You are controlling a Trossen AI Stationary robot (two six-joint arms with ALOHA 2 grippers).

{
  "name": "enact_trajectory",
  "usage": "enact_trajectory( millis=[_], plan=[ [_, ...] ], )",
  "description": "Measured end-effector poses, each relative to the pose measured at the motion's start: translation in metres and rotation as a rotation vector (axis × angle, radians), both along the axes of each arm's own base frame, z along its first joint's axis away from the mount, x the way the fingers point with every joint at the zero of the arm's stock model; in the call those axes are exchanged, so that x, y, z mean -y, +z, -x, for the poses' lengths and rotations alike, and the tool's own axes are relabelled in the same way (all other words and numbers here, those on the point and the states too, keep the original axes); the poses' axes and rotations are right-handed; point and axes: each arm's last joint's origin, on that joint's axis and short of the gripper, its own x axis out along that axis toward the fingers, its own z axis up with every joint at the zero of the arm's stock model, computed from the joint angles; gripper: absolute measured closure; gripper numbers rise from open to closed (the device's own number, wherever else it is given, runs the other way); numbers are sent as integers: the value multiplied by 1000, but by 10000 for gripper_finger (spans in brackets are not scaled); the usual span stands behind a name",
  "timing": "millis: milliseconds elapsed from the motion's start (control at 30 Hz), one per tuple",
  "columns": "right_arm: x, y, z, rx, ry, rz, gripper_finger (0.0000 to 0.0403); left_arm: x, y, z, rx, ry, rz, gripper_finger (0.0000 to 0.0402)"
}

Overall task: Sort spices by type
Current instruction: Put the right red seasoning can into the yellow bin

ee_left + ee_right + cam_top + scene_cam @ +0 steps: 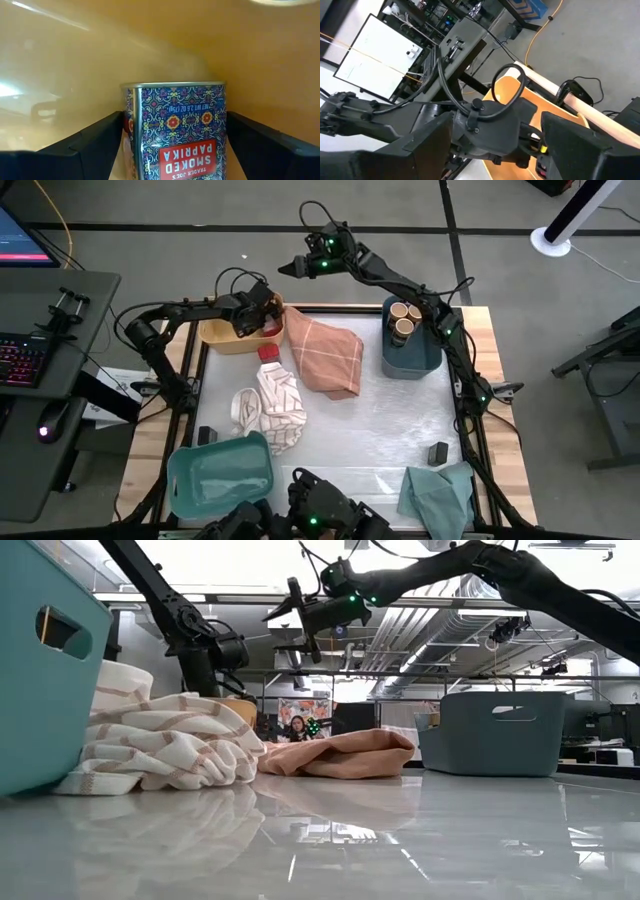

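The smoked paprika tin stands inside the yellow bin at the desk's far left corner, between the fingers of the left gripper, which sit close on both its sides, apparently holding it; to do this well, lower it until it rests on the bin floor, then part the fingers and lift straight up so it stays upright. The right gripper hovers high beyond the far edge, fingers spread wide and empty. I count three tan-topped jars in the blue bin, one red-topped tin beside the striped cloth, and two black blocks on the desk.
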Motion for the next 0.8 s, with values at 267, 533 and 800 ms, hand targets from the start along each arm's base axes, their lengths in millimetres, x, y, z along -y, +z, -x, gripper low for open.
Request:
enact_trajectory(
  millis=[267, 533, 800],
  plan=[
    [-1, 0, -1, 1, 2, -1, 105, 2, -1, 4, -43, -55, 31, 87],
    [-1, 0, -1, 1, -2, 0, 105, 5, 1, 7, -77, -87, 50, 200],
    [-1, 0, -1, 3, -6, 3, 105, 6, 17, 13, -108, -156, -26, 309]
  ],
)
